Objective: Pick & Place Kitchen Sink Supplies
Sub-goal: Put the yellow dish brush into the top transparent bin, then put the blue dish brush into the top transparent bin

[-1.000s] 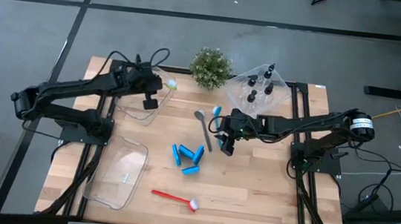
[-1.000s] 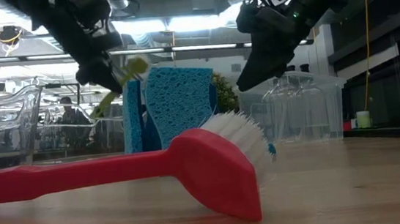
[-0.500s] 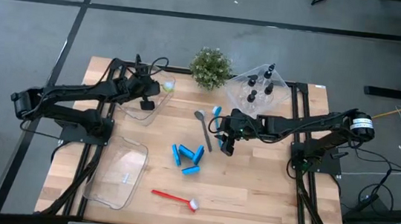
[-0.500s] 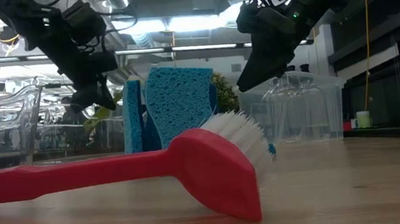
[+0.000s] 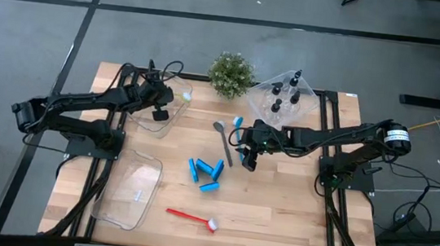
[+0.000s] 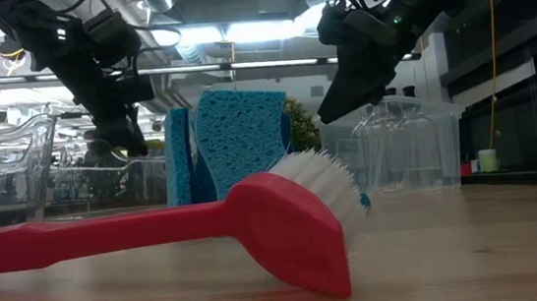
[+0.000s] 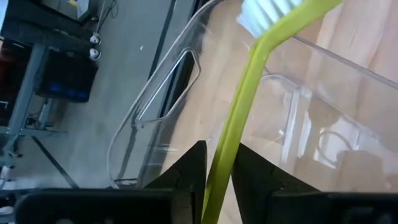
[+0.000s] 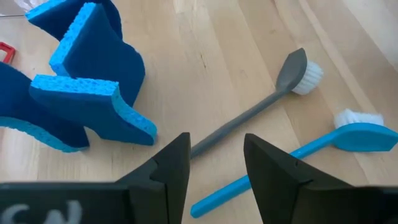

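Observation:
A yellow-green brush (image 7: pixel 239 106) with white bristles (image 5: pixel 186 96) slants into the clear bin (image 5: pixel 153 120) at the table's far left. My left gripper (image 7: pixel 221 180) is over that bin, shut on the brush's handle. My right gripper (image 8: pixel 214 168) hangs open above the table's middle, over the handle of a blue brush, and touches nothing. The blue brush (image 8: pixel 311 149) lies on the wood beside a grey one. Several blue sponge pieces (image 5: pixel 206 173) stand in a cluster near the middle. A red brush (image 5: pixel 192 217) lies near the front edge. My left gripper pinches the yellow-green brush's thin handle (image 7: pixel 225 152) between its two fingers, well back from the bristle head. The fingers slant down toward the bin and lie along the handle. The brush points away from them, its head (image 7: pixel 273 12) at the bin's far wall.
A clear bin (image 5: pixel 309 95) with small black-capped bottles stands at the far right, next to a green potted plant (image 5: pixel 231 73). Another clear bin (image 5: pixel 131 187) sits at the near left. Bare wood lies at the near right.
My left gripper has sunk toward the far-left bin with the yellow-green brush and tipped further down, so the brush now reaches into the bin. The right arm has kept still.

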Tool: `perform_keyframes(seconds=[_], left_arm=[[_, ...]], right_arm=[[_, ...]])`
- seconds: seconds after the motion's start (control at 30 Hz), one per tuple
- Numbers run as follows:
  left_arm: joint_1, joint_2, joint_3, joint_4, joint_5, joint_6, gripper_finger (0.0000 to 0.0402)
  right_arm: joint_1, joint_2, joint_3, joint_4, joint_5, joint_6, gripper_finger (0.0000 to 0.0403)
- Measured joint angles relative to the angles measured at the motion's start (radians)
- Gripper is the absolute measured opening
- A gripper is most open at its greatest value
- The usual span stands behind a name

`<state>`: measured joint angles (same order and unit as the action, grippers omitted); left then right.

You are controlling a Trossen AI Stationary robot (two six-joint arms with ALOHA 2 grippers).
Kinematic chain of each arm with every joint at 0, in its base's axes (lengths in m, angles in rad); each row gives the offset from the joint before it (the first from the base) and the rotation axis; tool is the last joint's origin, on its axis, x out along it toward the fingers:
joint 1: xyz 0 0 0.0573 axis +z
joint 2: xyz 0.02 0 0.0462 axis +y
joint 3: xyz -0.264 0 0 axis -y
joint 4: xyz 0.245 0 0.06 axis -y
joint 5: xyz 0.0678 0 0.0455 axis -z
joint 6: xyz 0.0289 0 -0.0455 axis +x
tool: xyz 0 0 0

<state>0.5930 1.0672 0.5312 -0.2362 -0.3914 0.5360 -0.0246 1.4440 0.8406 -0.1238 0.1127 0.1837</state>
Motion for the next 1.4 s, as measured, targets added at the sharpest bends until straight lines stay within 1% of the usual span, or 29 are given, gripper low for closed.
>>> perform_keyframes(seconds=[0.13, 0.27, 0.33, 0.47, 0.53, 0.67, 0.77, 1.13, 1.23, 1.33, 1.4], left_arm=[[0.0, 0.0, 0.0, -0.031, 0.002, -0.01, 0.0069], [0.017, 0.001, 0.0, -0.086, 0.084, -0.06, 0.0068], [0.029, 0.004, 0.0, -0.091, 0.108, -0.102, 0.0063], [0.056, 0.005, 0.0, -0.087, 0.107, -0.24, 0.0045], [0.076, 0.005, 0.0, -0.089, 0.129, -0.298, 0.0035], [0.099, 0.005, 0.0, -0.089, 0.154, -0.34, 0.0028], [0.104, 0.005, 0.0, -0.089, 0.17, -0.345, 0.0039], [0.103, 0.005, 0.0, -0.085, 0.174, -0.37, 0.0123], [0.103, 0.005, 0.002, -0.082, 0.174, -0.37, 0.0133], [0.099, 0.0, 0.017, -0.082, 0.176, -0.381, 0.0136], [0.092, -0.009, 0.032, -0.081, 0.176, -0.386, 0.0135]], right_arm=[[0.0, 0.0, 0.0, 0.0, 0.0, 0.0, 0.0151], [0.0, 0.0, 0.0, 0.0, 0.0, 0.0, 0.0151], [0.0, 0.0, 0.0, 0.0, 0.0, 0.0, 0.0151], [0.0, 0.0, 0.0, 0.0, 0.0, 0.003, 0.0151], [0.0, 0.0, 0.0, 0.0, 0.0, 0.011, 0.0151], [0.0, 0.0, 0.0, 0.0, 0.0, 0.013, 0.0151], [0.0, 0.0, 0.0, 0.0, 0.0, 0.016, 0.0151], [0.0, 0.0, 0.0, -0.016, 0.001, 0.019, 0.0151], [0.0, 0.0, 0.0, -0.024, 0.002, 0.032, 0.0151], [0.0, 0.0, 0.0, -0.042, 0.003, 0.062, 0.0151], [0.0, 0.0, 0.0, -0.072, 0.035, 0.098, 0.0151]])
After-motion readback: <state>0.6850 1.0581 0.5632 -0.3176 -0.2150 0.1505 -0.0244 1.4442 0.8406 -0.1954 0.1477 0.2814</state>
